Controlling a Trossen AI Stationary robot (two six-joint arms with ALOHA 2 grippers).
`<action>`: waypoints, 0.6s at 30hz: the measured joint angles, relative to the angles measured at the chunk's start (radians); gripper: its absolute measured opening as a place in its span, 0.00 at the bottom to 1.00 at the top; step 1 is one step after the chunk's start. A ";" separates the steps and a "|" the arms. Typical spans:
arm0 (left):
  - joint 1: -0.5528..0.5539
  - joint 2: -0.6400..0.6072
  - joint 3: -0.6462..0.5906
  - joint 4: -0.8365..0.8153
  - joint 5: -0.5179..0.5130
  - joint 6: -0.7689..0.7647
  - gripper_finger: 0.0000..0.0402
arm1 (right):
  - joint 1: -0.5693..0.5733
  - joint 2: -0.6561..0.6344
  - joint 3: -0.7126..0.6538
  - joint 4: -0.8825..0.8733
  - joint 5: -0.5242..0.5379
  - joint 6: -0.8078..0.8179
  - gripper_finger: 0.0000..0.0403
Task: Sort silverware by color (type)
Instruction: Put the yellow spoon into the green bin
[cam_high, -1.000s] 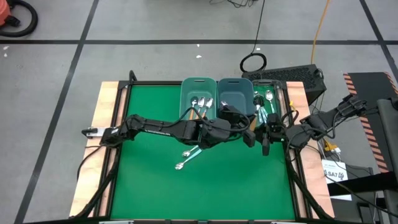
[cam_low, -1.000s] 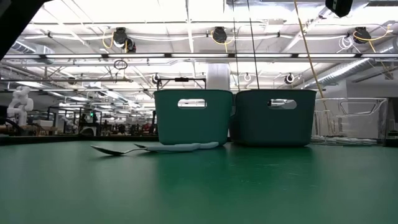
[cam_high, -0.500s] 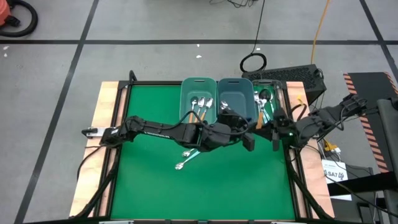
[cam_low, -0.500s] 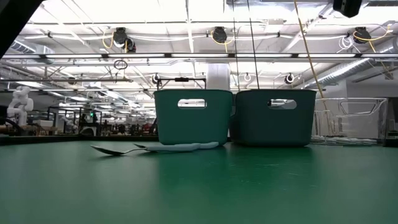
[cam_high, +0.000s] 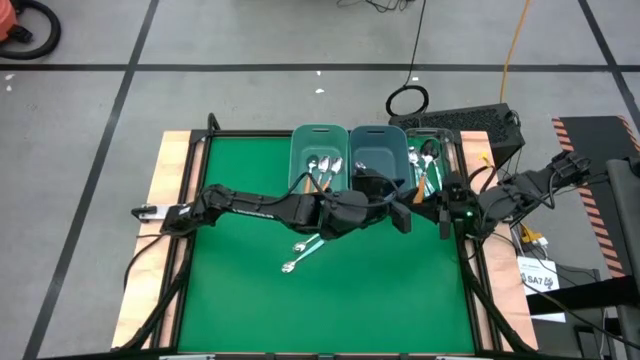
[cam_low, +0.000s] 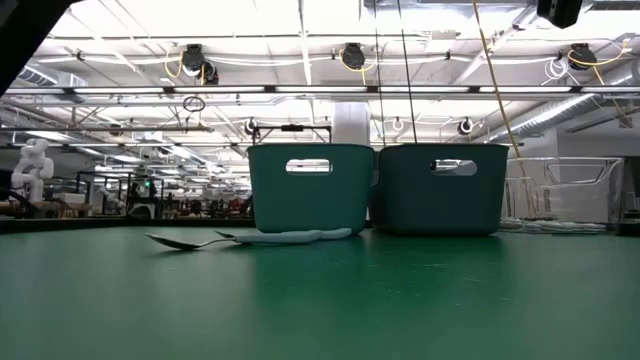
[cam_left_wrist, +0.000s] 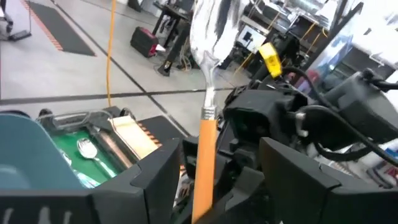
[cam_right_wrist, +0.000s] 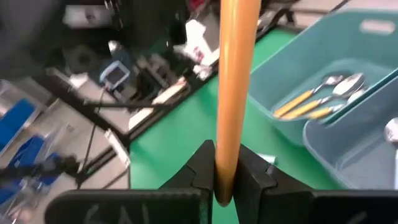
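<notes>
An orange-handled spoon (cam_right_wrist: 231, 93) is gripped in the clenched jaws of the right gripper (cam_right_wrist: 225, 167), at the surface's far right, beside the left gripper (cam_high: 400, 218), whose jaws stand apart around it, apparently just after handing it over to the right gripper.

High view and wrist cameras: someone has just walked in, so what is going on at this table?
Two robot arms are sorting spoons. The right gripper is shut on an orange-handled spoon, held above the green mat near the bins. The left gripper sits open around the same handle without touching it, which looks like a handover. Other orange-handled spoons lie in the lighter teal bin, and two spoons lie on the mat, not yet sorted.
</notes>
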 joint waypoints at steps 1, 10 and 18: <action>0.007 -0.005 0.000 -0.012 0.008 -0.013 0.56 | 0.000 0.000 0.000 0.009 0.019 0.001 0.06; 0.077 -0.088 0.000 -0.171 0.223 0.050 0.56 | -0.001 0.023 0.000 0.027 0.089 0.027 0.06; 0.112 -0.089 0.000 -0.235 0.323 0.061 0.75 | -0.001 0.050 0.000 0.028 0.123 0.032 0.06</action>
